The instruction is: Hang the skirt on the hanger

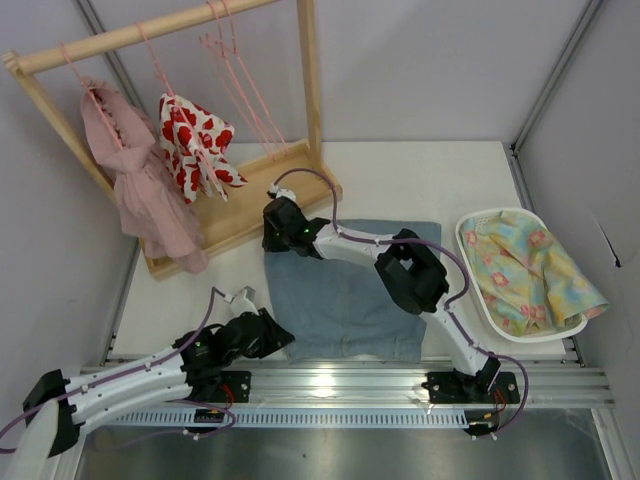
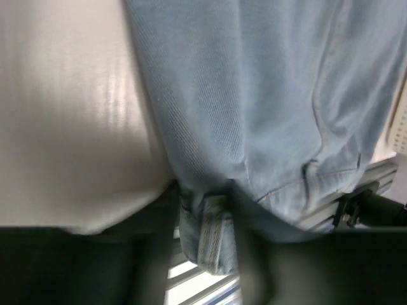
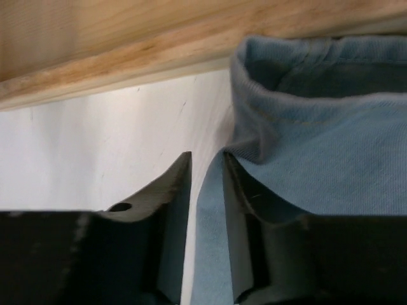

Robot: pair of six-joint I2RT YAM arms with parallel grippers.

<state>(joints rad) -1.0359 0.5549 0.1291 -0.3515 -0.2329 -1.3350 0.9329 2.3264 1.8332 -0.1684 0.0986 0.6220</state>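
The light blue denim skirt (image 1: 345,290) lies flat in the middle of the table. My left gripper (image 1: 278,338) is at its near left corner. In the left wrist view a folded, stitched edge of the skirt (image 2: 213,235) fills the space between the dark fingers, and the left gripper (image 2: 206,203) is closing on it. My right gripper (image 1: 275,225) is at the far left corner. Its jaws (image 3: 206,159) stand narrowly open with the skirt's edge (image 3: 213,254) between them, against the right finger (image 3: 238,203); a sliver of table shows beside the left one. Empty pink hangers (image 1: 245,95) hang on the rack.
The wooden rack (image 1: 150,30) stands at the back left, its base (image 3: 127,51) just beyond the right gripper. A pale pink dress (image 1: 140,180) and a white garment with red hearts (image 1: 195,145) hang on it. A white basket (image 1: 478,232) with floral cloth (image 1: 530,270) sits at the right.
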